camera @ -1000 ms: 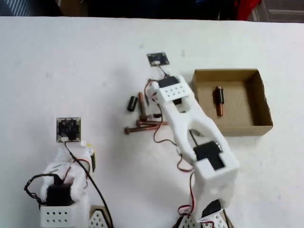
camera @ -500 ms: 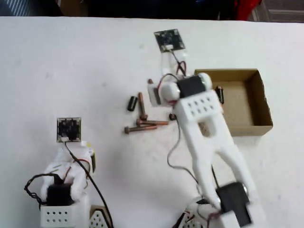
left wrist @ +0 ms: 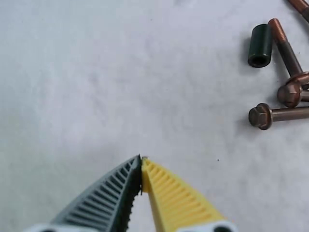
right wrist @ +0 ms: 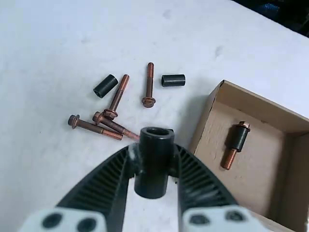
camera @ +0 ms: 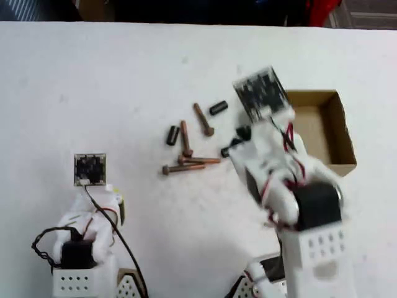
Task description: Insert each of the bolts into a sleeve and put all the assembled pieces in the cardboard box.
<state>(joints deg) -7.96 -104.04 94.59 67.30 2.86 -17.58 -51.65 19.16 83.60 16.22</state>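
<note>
- The box (camera: 322,133) sits on the surface (camera: 93,74), right of the loose parts, with one assembled piece (right wrist: 237,142) lying in it.
- Three bolts (camera: 186,158) lie bunched, with a sleeve (camera: 172,135) just to their left.
- A fourth bolt (camera: 203,119) lies behind them, with a second sleeve (camera: 218,108) near its tip.
- The right pincer (right wrist: 153,151) holds another sleeve (right wrist: 154,137) between the bolts and the box.

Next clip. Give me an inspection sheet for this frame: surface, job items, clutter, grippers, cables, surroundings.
Surface: white table, no spills seen.
Job's things: four loose bolts in a cluster; three loose sleeves lying on the table beside them; cardboard box holding one assembled piece.
Clutter: nothing seen.
Grippers: right gripper shut on a fourth sleeve; left gripper shut, empty, over bare table.
Cables: red and black wires on the right arm; black cable on the left arm.
Surroundings: dark area beyond the table's far edge, details unclear.
</note>
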